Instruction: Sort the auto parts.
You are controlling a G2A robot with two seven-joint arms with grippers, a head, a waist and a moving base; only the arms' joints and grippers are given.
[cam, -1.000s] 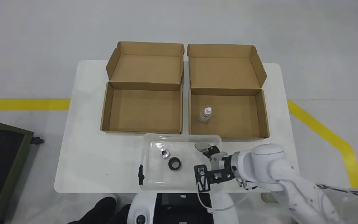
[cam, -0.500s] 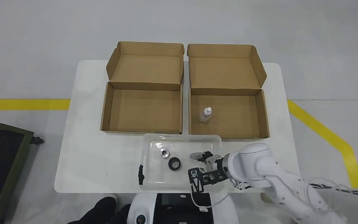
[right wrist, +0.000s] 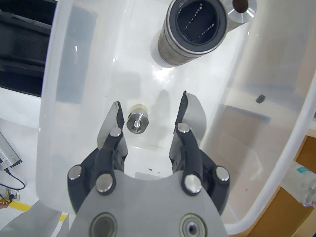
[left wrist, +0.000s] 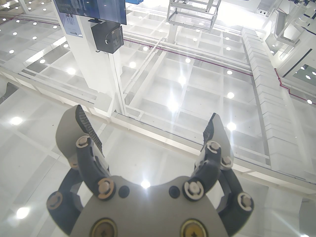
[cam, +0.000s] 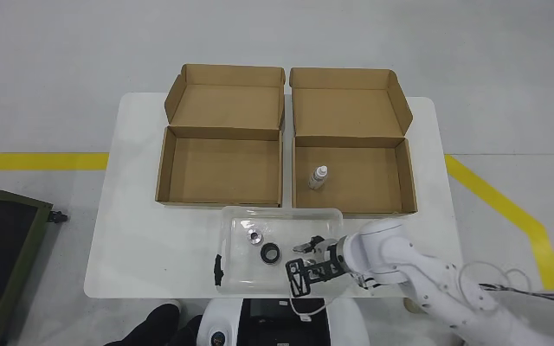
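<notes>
Low in clear plastic tray (right wrist: 271, 149): right gripper (right wrist: 151, 103), jaws spread either side of small steel stud (right wrist: 137, 122), upright, just beside one finger. Probably dense, rigid, slick; best pinched across wider body, centred first. Left gripper (left wrist: 146, 113) spread, holding nothing

Bright, even overhead light washes the white table (cam: 130, 225) in the top view, leaving only soft, short shadows along the inner walls of the cardboard boxes (cam: 221, 169). From my left wrist, rows of ceiling lamps (left wrist: 182, 80) flare into starbursts, a bright opening (left wrist: 232, 13) burns out to white, my left claw (left wrist: 147, 118) is backlit, and straight beams bow near the edges. From my right wrist, glare streaks the clear tray (right wrist: 49, 87); the cylindrical bearing (right wrist: 192, 33) casts a faint shadow at its base, and the tray's rim curves with the lens
</notes>
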